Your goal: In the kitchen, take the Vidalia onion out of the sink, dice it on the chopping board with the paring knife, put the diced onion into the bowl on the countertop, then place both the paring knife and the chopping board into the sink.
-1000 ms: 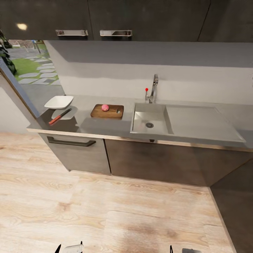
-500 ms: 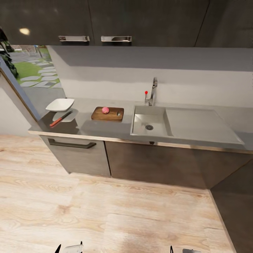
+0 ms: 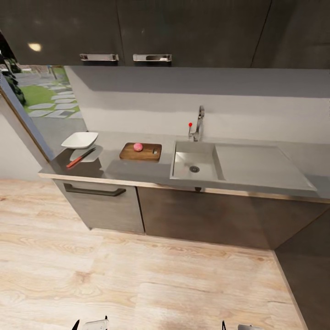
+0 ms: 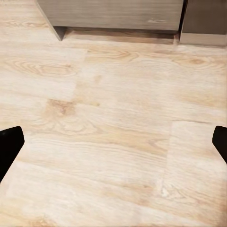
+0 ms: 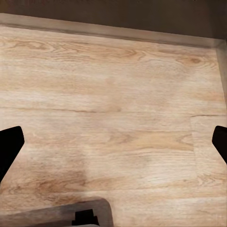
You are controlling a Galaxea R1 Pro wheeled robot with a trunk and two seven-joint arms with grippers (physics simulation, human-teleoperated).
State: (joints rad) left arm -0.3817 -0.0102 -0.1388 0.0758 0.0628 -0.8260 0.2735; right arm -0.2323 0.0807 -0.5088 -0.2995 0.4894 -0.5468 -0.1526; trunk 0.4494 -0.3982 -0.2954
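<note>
While the robot stands well back from the surface (image 3: 137, 172), the chief risk is in the approach: both arms hang low over the wooden floor (image 3: 137, 275), and a drive too close could knock them against the cabinet fronts (image 3: 201, 215) below the sink (image 3: 176, 160).

The Vidalia onion (image 3: 138, 146) sits on the chopping board (image 3: 149, 155), just to the side of the sink, already out of the basin. It is round and loose, so I judge a careless nudge of the board would roll it off. A small dark thing near the board's sink-side end is its handle slot. The bowl (image 3: 80, 139) stands farther from the sink than the board, beside a red-handled knife (image 3: 79, 157), which is the cutting tool.

The left gripper (image 4: 113, 142) has its fingers (image 4: 9, 142) spread wide and holds nothing; the right gripper (image 5: 113, 142) is likewise wide and empty. Nothing stands on the floor between the robot and the sink cabinet.
</note>
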